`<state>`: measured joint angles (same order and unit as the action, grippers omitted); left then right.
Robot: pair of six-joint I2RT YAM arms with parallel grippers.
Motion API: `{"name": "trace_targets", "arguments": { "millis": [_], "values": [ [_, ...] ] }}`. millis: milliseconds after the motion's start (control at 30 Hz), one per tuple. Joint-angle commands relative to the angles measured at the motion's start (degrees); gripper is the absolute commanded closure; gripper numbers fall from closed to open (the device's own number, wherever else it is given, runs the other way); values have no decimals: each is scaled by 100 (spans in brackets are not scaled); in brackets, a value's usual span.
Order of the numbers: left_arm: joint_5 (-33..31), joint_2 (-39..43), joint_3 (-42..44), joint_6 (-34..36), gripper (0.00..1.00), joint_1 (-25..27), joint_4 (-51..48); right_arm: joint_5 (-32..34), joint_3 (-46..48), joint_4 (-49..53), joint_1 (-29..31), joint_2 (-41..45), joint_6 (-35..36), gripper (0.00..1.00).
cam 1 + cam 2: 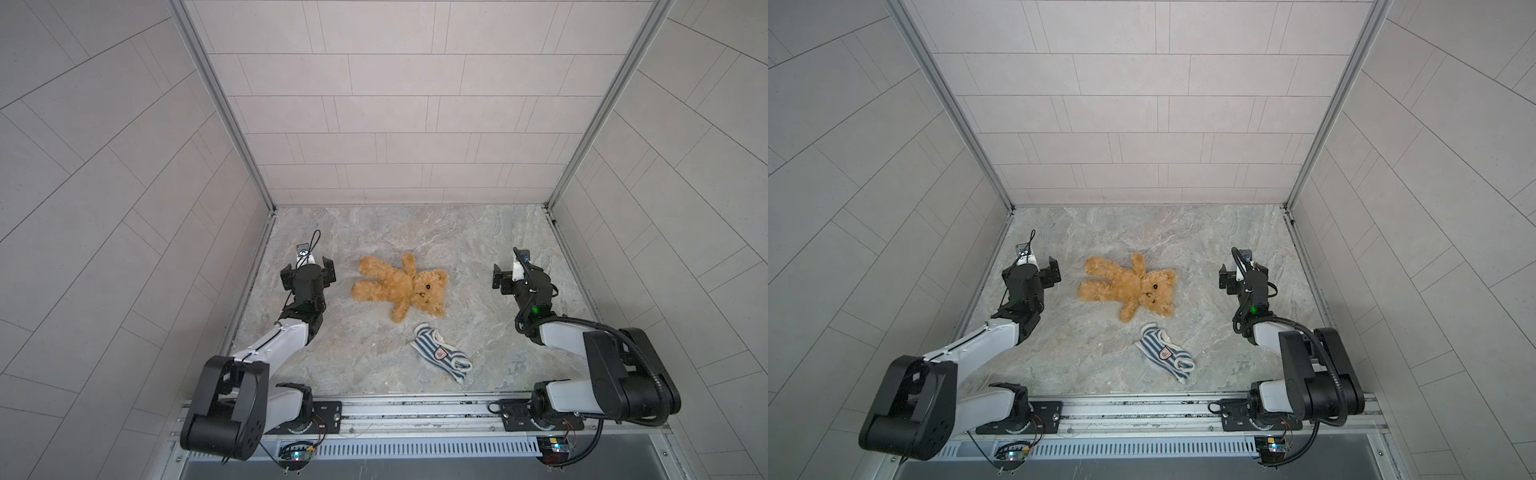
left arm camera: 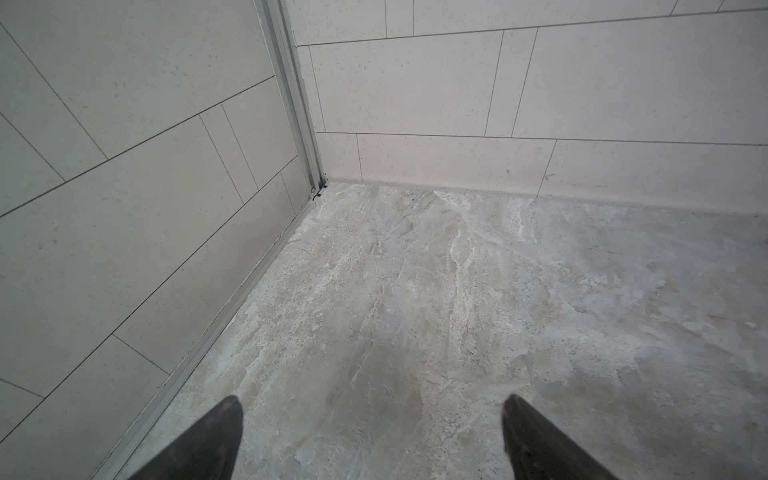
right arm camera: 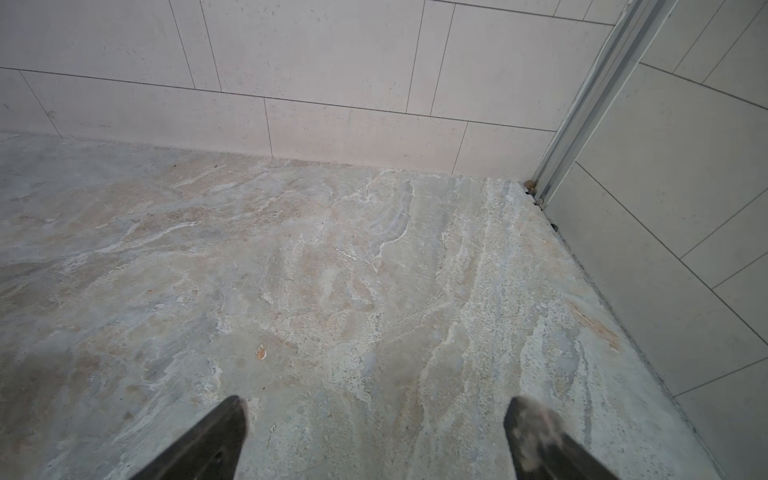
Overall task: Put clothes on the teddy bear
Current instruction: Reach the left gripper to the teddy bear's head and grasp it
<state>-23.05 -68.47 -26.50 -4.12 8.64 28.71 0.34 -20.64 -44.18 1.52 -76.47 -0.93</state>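
The left fingers [image 2: 199,440] and right fingers [image 3: 199,440] gape wide, empty. Best go first for the striped shirt [image 1: 440,353], pinching opposite hem edges to spread it before reaching the teddy bear [image 1: 401,289].

A flat surface of mottled grey and beige stone-patterned slab [image 1: 415,232] is enclosed on three sides by walls clad in pale, speckled rectangular tiles [image 1: 395,104], laid in staggered rows with thin dark joints. The two far corners are framed by upright strips of silver aluminium profile [image 1: 222,104]. Everything is lit softly and evenly.
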Motion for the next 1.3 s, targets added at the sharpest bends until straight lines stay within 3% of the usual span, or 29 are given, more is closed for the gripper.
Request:
{"name": "trace_targets", "arguments": {
  "millis": [0, 67, 200, 300, 400, 500, 633, 800, 1000, 1167, 1267],
  "values": [
    [-33, 579, -250, -555, 0, 23, -1277, 388, -316, 1101, 87, 519, -155, 1],
    [163, 851, -399, -867, 0, 24, -1820, 829, -590, 1911, 138, 752, -490, 1],
    [918, 803, -1378, -1653, 0, 32, -3820, 915, -1090, 3337, 196, 1016, -828, 1],
    [1749, 589, -1909, -1764, 0, 100, -4649, 968, -1550, 4578, 291, 1099, -1268, 1],
    [2142, 480, -2358, -1678, 0, 642, -5235, 555, -2039, 5653, 387, 880, -1624, 1],
    [2695, 410, -2702, -1679, 0, 1139, -5542, -48, -2119, 6084, 546, 734, -1835, 0],
    [2954, 146, -3309, -1540, 0, 2174, -6197, -500, -1926, 6277, 957, 982, -1744, 0],
    [2561, -236, -3742, -1377, 0, 3056, -6612, -731, -1637, 6498, 1507, 1700, -1830, 1],
    [2721, -827, -3969, -1279, 0, 3222, -6252, -771, -1205, 6792, 2031, 2711, -2248, 0],
    [2893, -1746, -4766, -906, 0, 3181, -6285, -617, -756, 6968, 2288, 3613, -2656, 1],
    [2958, -2418, -5332, -849, 2, 3042, -6485, -453, -801, 7297, 2340, 3728, -2754, 1]
  ]
}}
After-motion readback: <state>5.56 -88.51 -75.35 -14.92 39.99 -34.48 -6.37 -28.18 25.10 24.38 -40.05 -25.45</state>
